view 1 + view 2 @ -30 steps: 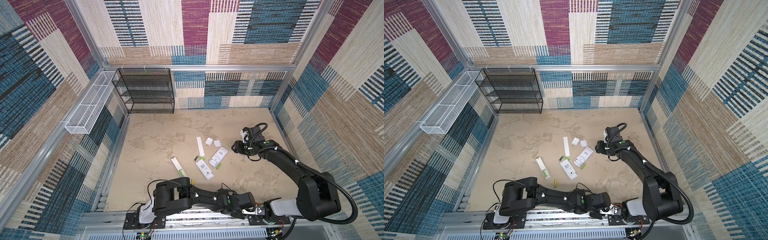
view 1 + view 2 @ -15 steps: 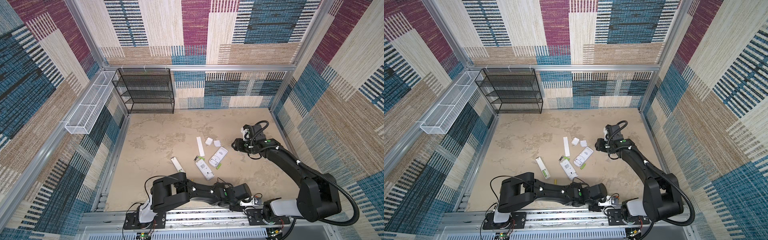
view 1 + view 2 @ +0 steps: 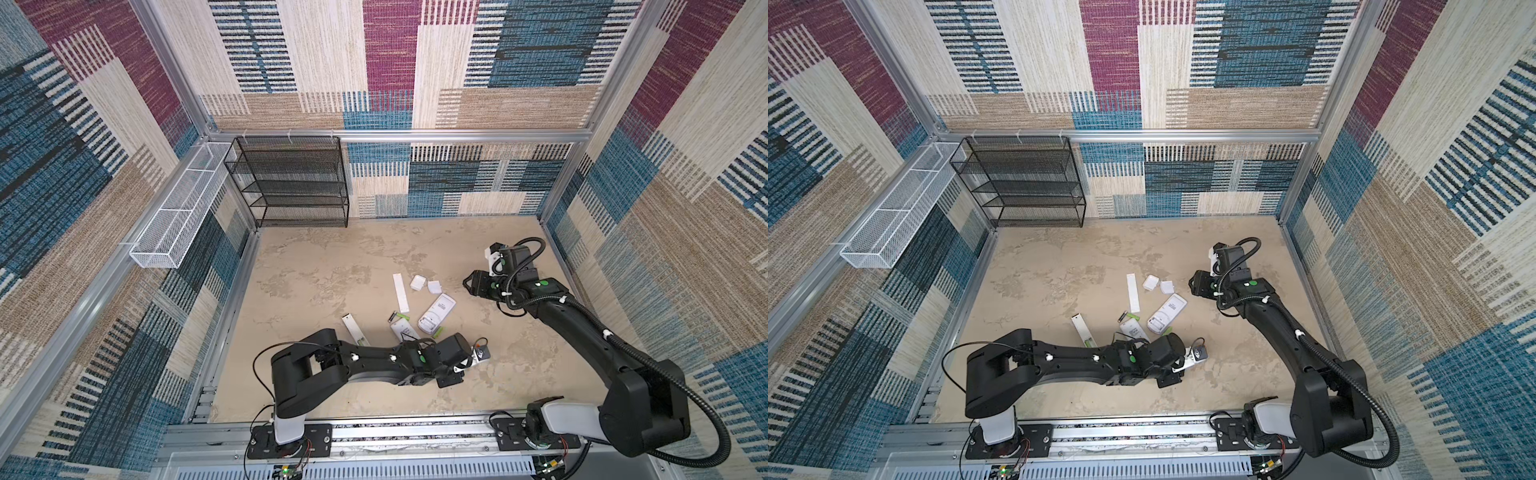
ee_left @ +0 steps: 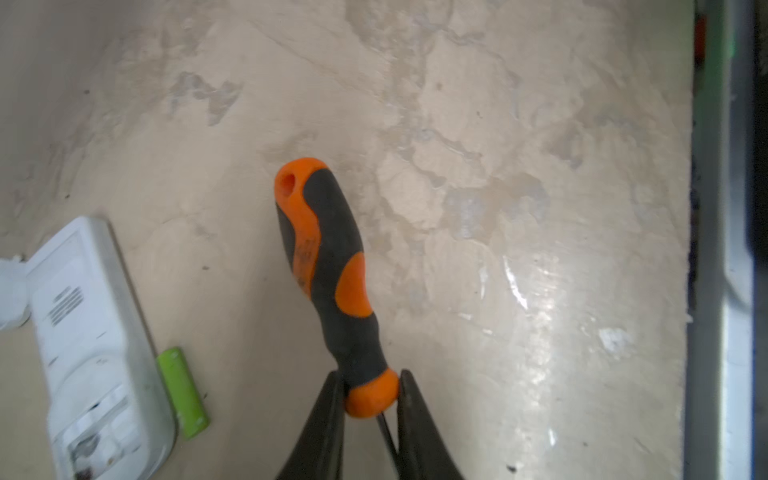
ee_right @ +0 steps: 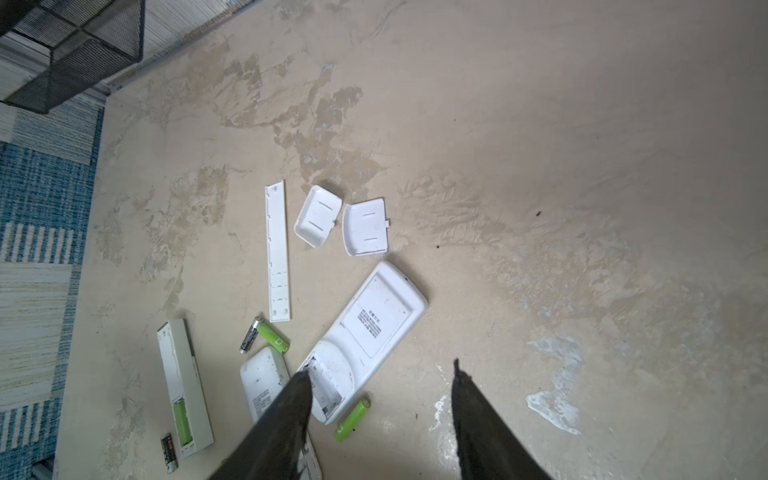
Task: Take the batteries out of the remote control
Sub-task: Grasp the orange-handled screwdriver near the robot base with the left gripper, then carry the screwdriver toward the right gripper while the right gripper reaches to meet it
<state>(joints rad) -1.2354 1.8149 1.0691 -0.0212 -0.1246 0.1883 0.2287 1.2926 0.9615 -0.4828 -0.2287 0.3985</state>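
Left gripper (image 4: 370, 392) clamped, right gripper (image 5: 380, 370) parted

My two top views sit side by side, high above the near edge, angled down toward the far side; both take in the whole table (image 3: 332, 257), left to right. My left wrist camera looks close along my fingers (image 4: 324, 424), facing right. My right wrist camera looks down from higher; all four views share the large white remote (image 5: 374, 324).
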